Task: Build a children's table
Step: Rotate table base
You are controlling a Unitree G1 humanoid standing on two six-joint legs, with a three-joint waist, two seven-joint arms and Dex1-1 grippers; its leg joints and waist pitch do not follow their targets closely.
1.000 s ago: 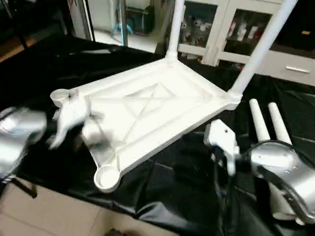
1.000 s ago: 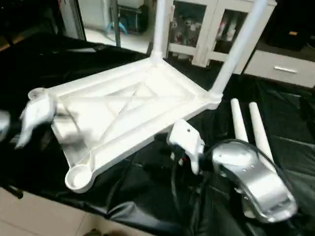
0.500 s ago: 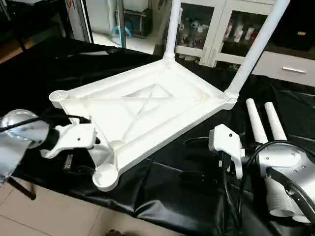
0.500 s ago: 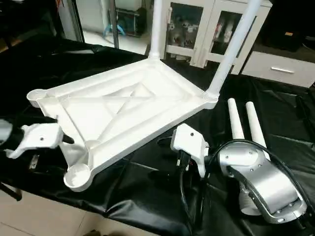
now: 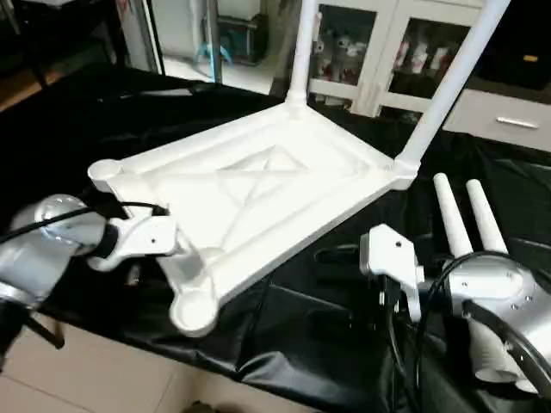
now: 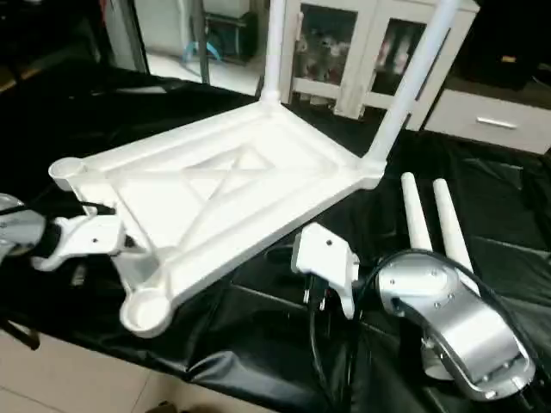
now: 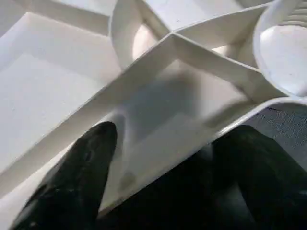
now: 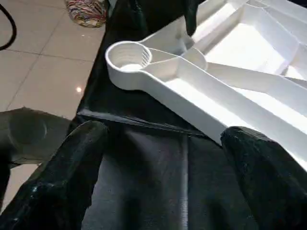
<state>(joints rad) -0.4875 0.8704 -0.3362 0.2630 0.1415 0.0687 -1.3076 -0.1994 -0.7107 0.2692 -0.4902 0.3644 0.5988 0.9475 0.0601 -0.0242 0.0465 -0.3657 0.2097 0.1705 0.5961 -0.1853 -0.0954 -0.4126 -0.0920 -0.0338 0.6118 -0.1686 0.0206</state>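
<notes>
Left wrist view shows my left gripper [image 7: 158, 177] with its two black fingers spread wide, one above the rim of the white table top [image 5: 258, 194] and one below it, so the edge sits between them but I do not see them squeezing yet. The table top lies upside down on the black tabletop [image 5: 103, 103], with its crossed ribs facing up. Two legs [image 5: 448, 86] already stand up in the far corner sockets. Two more loose legs [image 5: 469, 219] lie side by side near my right arm. The near socket [image 5: 194, 310] is empty and sits just inside the tabletop edge. My right gripper [image 8: 163, 167] is spread open too, holding nothing, just beside the long near edge. I think the plastic is light and stiff but smooth, so it may slide. The rim or a rib looks best to hold.
</notes>
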